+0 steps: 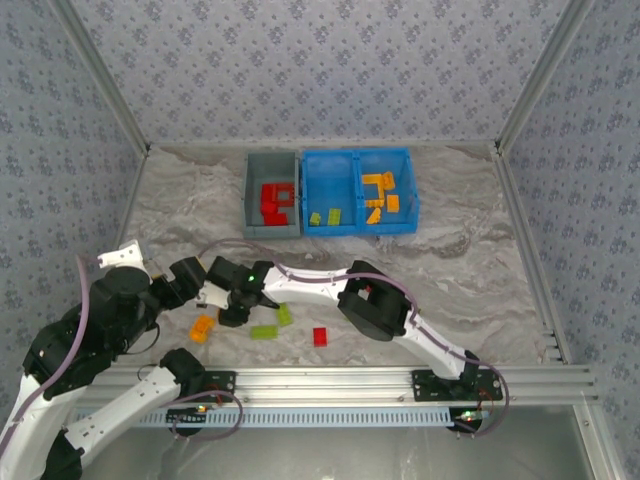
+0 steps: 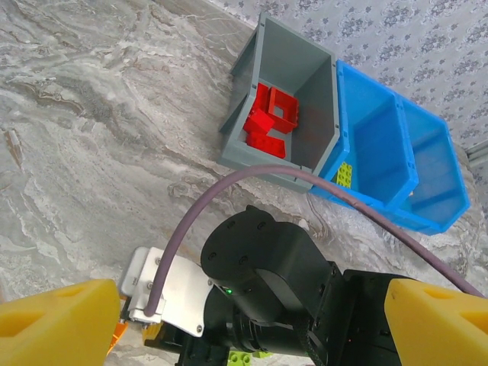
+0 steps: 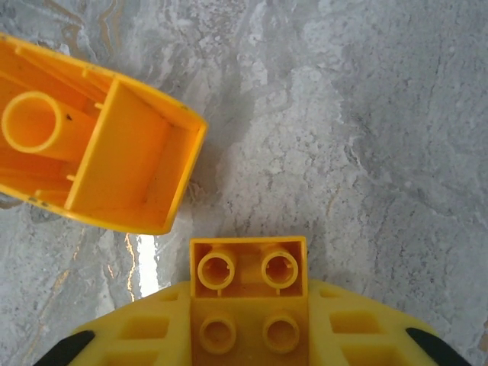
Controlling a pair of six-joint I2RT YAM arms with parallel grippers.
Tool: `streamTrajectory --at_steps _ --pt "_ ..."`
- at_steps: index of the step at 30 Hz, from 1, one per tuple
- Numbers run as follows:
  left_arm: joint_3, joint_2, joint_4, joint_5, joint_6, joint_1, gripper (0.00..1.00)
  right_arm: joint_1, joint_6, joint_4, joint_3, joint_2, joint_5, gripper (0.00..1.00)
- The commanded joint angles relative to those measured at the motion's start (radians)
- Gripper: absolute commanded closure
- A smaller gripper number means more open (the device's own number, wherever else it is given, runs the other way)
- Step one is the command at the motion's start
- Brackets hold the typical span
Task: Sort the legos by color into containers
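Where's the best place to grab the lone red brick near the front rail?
Pinch the red brick across two opposite side walls, coming straight down from above. It lies low on the table, apart from the lime green brick, with bare surface around.

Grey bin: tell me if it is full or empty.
Partly filled: red bricks lie low in the grey bin, well below its rim.

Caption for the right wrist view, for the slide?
Right gripper closed on an orange two-by-two brick, an upturned orange brick beside it on the marbled table.
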State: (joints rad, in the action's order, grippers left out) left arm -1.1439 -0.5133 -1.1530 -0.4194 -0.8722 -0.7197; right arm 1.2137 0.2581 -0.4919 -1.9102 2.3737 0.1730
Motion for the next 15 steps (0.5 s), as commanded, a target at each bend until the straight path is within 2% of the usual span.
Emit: streamTrajectory --at_steps 1,5,9,13,15 --pt "-0.017 -0.007 -0.002 0.002 0.03 0.008 0.1 -0.001 -0.025 -0.018 0.027 -0.067 0.011 0.77" --pt "-0.011 -0.046 0.041 0.095 0.069 0.006 0.08 -0.035 -0.074 0.073 0.179 -0.253 -0.001 0.79" --pt "0.014 -0.129 0.151 0.286 0.104 0.008 0.08 -0.09 -0.126 0.129 0.375 -0.498 -0.043 0.79" --pt "0.061 -0.238 0.336 0.47 0.09 0.003 0.08 -0.225 -0.222 0.126 0.584 -0.779 -0.119 0.79" --pt "0.076 -0.294 0.414 0.49 0.066 -0.017 0.08 -0.316 -0.271 0.11 0.662 -0.896 -0.151 0.79"
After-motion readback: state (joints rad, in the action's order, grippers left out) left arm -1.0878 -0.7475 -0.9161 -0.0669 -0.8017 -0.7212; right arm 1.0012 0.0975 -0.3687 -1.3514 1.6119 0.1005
